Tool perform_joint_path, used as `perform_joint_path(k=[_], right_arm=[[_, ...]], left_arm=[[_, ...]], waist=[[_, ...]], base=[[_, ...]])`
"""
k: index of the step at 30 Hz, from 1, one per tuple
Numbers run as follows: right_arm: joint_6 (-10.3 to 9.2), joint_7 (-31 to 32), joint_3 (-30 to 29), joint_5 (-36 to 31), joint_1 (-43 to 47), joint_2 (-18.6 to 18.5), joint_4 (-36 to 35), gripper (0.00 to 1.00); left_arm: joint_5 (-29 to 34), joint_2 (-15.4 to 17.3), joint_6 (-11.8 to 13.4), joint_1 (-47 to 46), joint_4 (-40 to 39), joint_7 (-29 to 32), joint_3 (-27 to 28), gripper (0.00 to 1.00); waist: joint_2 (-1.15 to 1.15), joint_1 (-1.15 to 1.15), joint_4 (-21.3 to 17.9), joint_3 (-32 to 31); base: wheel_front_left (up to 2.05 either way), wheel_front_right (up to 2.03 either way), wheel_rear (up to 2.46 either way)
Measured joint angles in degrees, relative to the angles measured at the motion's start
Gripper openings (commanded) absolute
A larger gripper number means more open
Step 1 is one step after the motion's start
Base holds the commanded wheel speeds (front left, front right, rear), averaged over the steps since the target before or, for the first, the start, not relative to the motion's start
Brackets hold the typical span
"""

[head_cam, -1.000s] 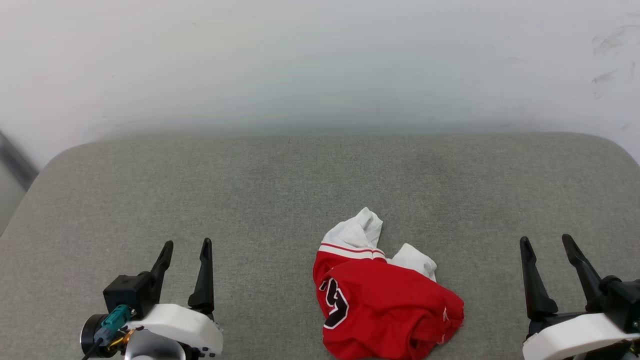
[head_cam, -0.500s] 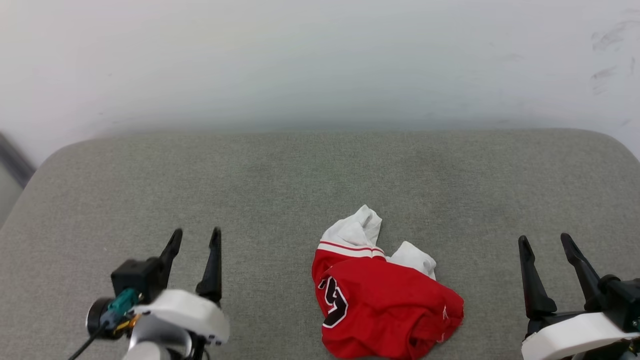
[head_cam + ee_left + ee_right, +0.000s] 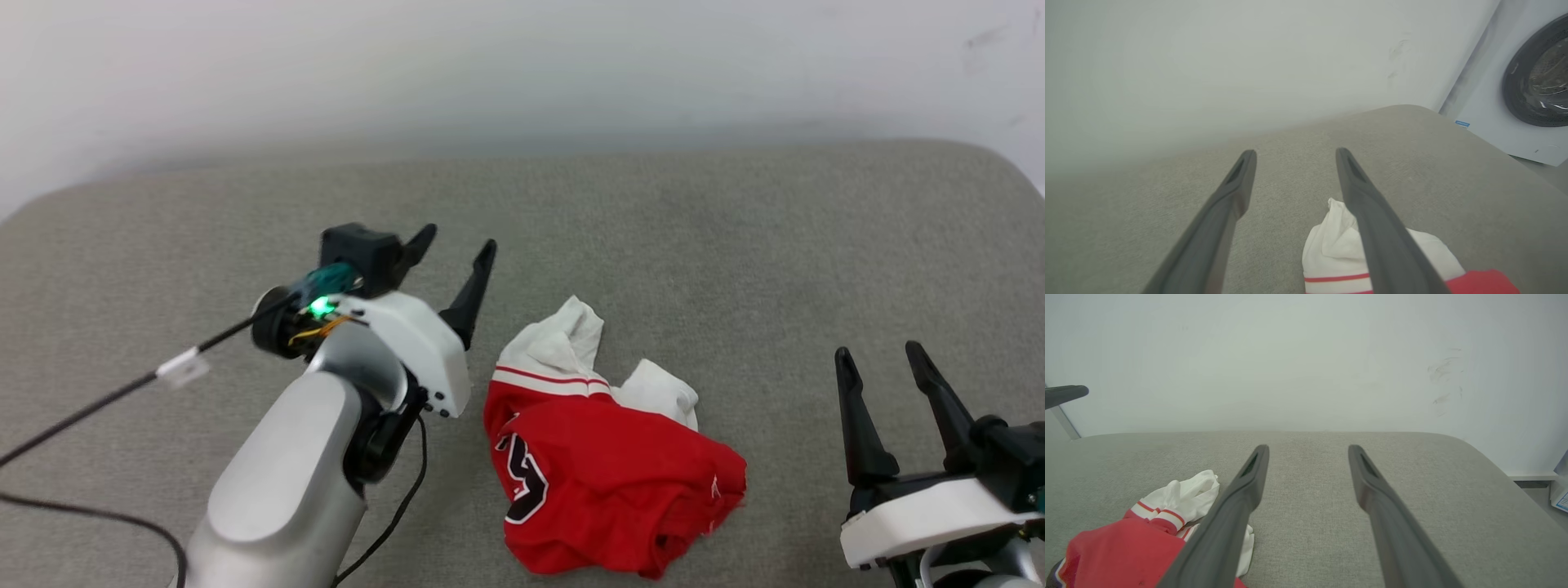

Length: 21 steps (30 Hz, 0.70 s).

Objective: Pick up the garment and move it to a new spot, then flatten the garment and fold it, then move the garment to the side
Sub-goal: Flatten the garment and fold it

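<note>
The garment [image 3: 608, 482] lies crumpled on the grey padded surface [image 3: 694, 237], a red jersey with a white sleeve bunched at its far end and a black white-outlined number on its left side. My left gripper [image 3: 457, 241] hangs open just left of the white sleeve, nothing between its fingers. In the left wrist view the sleeve [image 3: 1331, 249] lies under the right finger [image 3: 1372, 220]. My right gripper [image 3: 878, 355] stands open at the lower right, apart from the garment. The right wrist view shows the garment [image 3: 1126, 547] at lower left.
A white wall [image 3: 522, 65] rises behind the padded surface. A black cable [image 3: 90, 404] trails from my left wrist across the left side. A white washing machine [image 3: 1527, 81] with a dark round door stands beyond the surface's right end.
My left arm has swung up and to the right, bringing its open gripper beside the white sleeve. The head camera has tipped downward a little. The garment and right gripper stay put.
</note>
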Motion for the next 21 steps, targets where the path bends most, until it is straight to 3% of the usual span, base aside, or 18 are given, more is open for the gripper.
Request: perform_joint_path(k=[8, 20, 21], right_arm=[[0.00, -1.52, 0.58, 0.57, -2.13, 0.00, 1.45, 1.00], [0.00, -3.35, 1.69, 1.66, -3.61, 0.00, 4.46, 1.00], [0.00, -3.55, 1.74, 1.74, -3.65, 0.00, 4.67, 1.00]], left_arm=[[-1.65, -0.13, -5.04, -8.04, 13.13, 11.96, -6.39, 1.00], [-7.36, 1.44, -5.95, -11.54, 23.32, 25.63, -16.66, 1.00], [-7.86, 1.54, -5.97, -11.85, 23.53, 25.77, -17.05, 0.64]], waist=[[0.00, 0.00, -2.89, 4.83], [0.00, 0.00, -5.55, 7.64], [0.00, 0.00, -5.61, 7.68]], base=[[0.00, 0.00, 0.00], [0.00, 0.00, 0.00], [0.00, 0.00, 0.00]])
